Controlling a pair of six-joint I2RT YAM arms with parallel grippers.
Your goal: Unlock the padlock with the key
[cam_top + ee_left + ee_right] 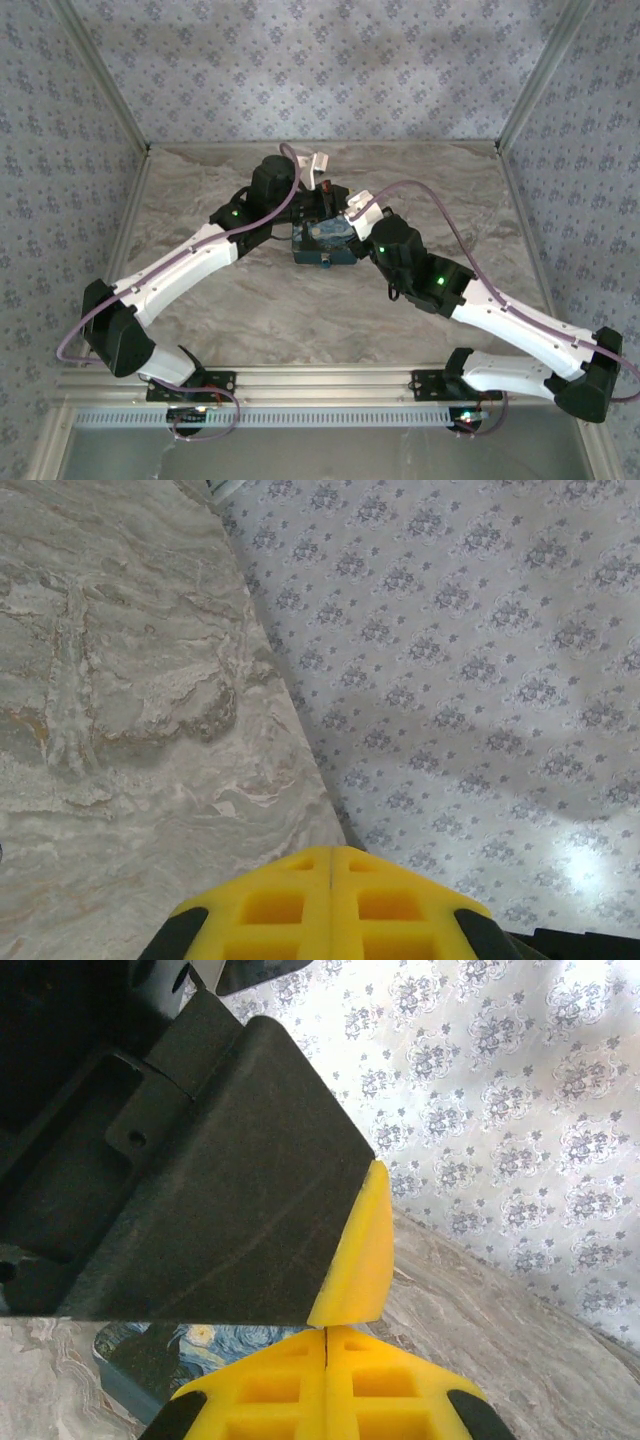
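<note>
Left claw (330, 852) first: its two yellow pads (270, 910) are pressed flat together with only a thin seam between them, and I can see nothing pinched there. Past its tip lie the bare marbled table (120, 730) and the patterned wall (480, 680). Right claw (327, 1332) is closed just the same, but with something thin caught in the seam, most likely the key. It sits close to a blue block (140, 1355) with a swirling painted top, which shows just below and beside it. Right against its tip is a black housing (200, 1190) ending in another yellow wedge (358, 1250). From above, both wrists crowd over that blue block, the left arm reaching in from its left and the right arm from its right. Padlock and key I cannot pick out; the wrists hide much of the block.
</note>
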